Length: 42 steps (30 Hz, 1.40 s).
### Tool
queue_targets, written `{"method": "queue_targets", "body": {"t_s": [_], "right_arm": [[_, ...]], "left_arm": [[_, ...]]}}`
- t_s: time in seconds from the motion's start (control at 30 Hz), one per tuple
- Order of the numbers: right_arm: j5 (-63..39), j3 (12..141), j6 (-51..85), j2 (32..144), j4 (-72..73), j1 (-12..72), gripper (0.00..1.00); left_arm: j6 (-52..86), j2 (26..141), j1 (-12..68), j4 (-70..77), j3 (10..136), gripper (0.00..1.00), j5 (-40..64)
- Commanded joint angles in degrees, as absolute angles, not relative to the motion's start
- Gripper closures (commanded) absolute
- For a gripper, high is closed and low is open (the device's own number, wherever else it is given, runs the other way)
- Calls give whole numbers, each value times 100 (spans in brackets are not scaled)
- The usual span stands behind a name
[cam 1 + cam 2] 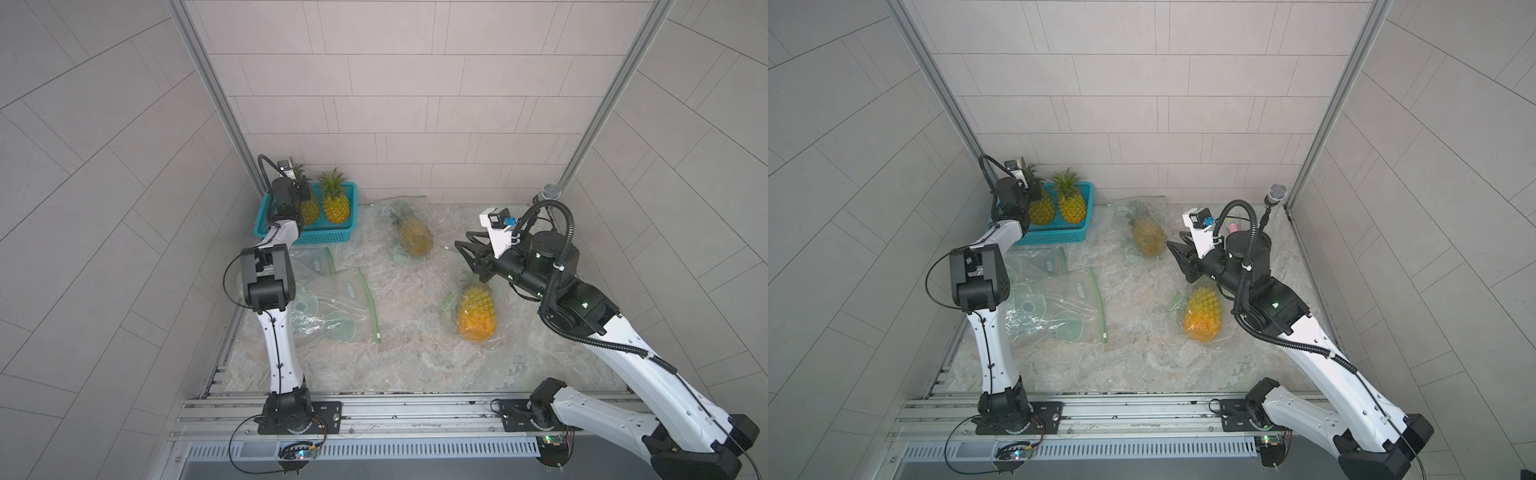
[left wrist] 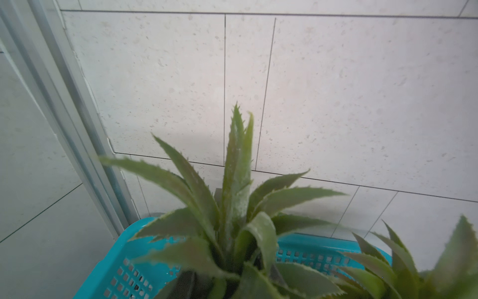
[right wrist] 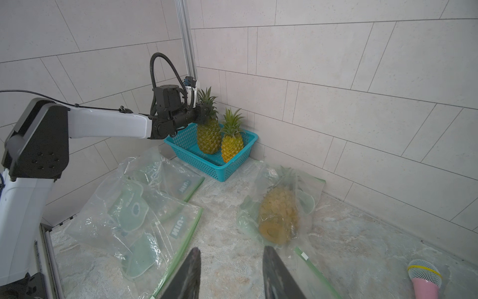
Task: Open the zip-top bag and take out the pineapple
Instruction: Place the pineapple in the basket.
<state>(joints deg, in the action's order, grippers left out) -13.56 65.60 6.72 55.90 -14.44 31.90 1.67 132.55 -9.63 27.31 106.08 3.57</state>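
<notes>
Left arm (image 1: 277, 236) is reaching over the teal basket (image 1: 328, 237) in the back corner. The left jaws are pinching the crown of a pineapple (image 3: 208, 137), which is hanging upright inside the basket just beside a second pineapple (image 3: 232, 145). Right arm (image 1: 536, 259) is hovering over the counter (image 1: 415, 365), right jaws spread and holding nothing. A far bagged pineapple (image 1: 413, 237) and a near bagged pineapple (image 1: 477, 309) are lying close by. Empty bags (image 1: 340, 303) are lying near the basket.
</notes>
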Motion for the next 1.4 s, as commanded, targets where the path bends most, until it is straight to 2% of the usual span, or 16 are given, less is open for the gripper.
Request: {"method": "queue_targets", "body": {"t_s": [0.0,0.47,0.63,0.87,1.0,1.13,1.37], "right_arm": [[-1432,6566,817,5616,-1453,3181,59],[-1561,6548,980,5746,-1347,3175,58],[-1573,6548,1010,5755,-1343,3181,58],[-1532,6537,1049,5722,-1380,3180,58],[-1383,6482,1105,5720,-1380,3180,57],[-1210,6454,1163,5724,-1441,3177,56],[-840,6390,1204,5722,-1545,3157,54]], "left_arm": [[239,13312,-1006,3583,11089,96,406],[646,13807,-945,3529,11347,95,1019],[558,13826,-880,3442,11325,88,1141],[277,13614,-890,3381,11170,36,987],[123,13352,-911,3367,11007,14,914],[-57,12963,-920,3471,10672,5,678],[-334,12085,-941,3605,9832,3,137]]}}
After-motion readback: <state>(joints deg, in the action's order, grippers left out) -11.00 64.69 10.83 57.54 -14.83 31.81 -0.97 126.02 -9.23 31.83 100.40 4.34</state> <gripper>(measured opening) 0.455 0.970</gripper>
